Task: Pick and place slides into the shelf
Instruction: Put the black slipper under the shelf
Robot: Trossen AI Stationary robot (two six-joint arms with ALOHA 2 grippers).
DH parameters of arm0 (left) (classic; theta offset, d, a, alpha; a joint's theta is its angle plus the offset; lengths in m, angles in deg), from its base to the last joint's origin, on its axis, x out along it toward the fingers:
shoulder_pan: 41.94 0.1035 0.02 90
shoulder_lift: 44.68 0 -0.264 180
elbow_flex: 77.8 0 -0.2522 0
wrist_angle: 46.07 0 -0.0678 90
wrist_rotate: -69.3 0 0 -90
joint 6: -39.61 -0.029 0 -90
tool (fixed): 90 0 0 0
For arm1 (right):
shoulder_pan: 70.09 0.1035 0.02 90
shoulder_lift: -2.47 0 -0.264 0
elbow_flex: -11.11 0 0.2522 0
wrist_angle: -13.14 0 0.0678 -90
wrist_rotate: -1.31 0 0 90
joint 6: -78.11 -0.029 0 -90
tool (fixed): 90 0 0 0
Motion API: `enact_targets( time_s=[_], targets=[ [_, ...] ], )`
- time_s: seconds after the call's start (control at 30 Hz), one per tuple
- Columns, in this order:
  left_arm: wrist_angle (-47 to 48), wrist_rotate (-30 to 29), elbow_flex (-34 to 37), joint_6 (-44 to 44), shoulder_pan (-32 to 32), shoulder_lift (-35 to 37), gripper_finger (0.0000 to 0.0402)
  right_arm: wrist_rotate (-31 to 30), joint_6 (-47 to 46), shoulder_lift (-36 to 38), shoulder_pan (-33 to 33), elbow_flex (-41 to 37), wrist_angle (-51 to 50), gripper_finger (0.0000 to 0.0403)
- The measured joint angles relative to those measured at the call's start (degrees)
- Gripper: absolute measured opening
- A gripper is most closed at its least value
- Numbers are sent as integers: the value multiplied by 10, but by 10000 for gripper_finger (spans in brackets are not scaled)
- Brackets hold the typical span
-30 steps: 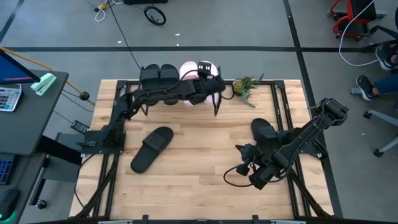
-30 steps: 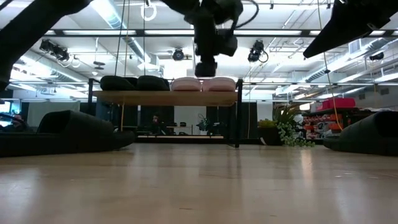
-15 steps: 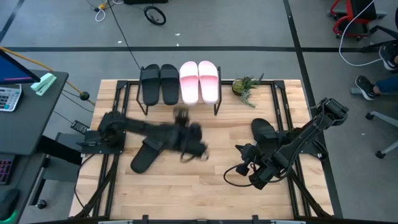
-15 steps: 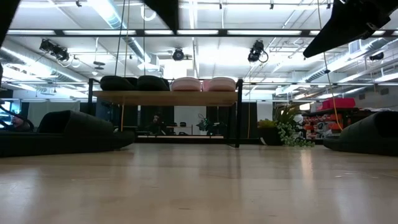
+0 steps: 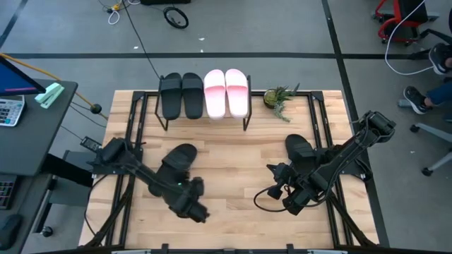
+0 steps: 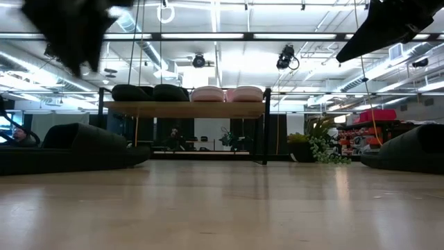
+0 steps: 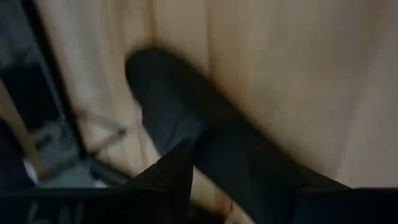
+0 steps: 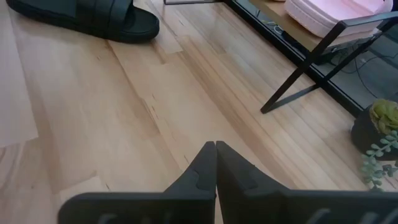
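1. The shelf [image 5: 205, 118] stood at the far edge of the table [image 5: 233, 204], with two black slides [image 5: 182, 95] and two pink slides [image 5: 227, 92] side by side on its top board.
2. A small green plant [image 5: 277, 99] sat just beside the shelf, on the right arm's side.
3. One black slide [image 5: 174, 164] lay flat on the table on the left arm's side.
4. The left gripper [image 5: 195, 208] hung low near that slide's near end; its fingers stood partly open.
5. Another black slide [image 5: 300, 150] lay on the right arm's side, partly hidden by that arm.
6. The right gripper [image 5: 277, 172] waited near it, fingers pressed together and holding nothing.
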Motion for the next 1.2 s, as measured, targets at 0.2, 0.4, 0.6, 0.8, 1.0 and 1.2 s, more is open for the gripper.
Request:
enact_targets(
  time_s=[0.2,0.4,0.6,0.8,1.0,1.2],
  targets=[
    [1,-1,132,75,-20,0,143,-17,17,0,0,0,0,5],
    [-4,-44,187,68,-15,0,126,-28,21,0,0,0,0,5],
    [-104,-46,217,53,27,1,121,-28,21,0,0,0,0,5],
    [-133,-74,224,22,64,1,93,-28,21,0,0,0,0,5],
    [-135,-82,161,30,81,0,17,-27,21,0,0,0,0,5],
    [-144,-134,57,49,109,0,16,-27,21,0,0,0,0,5]
  ],
)
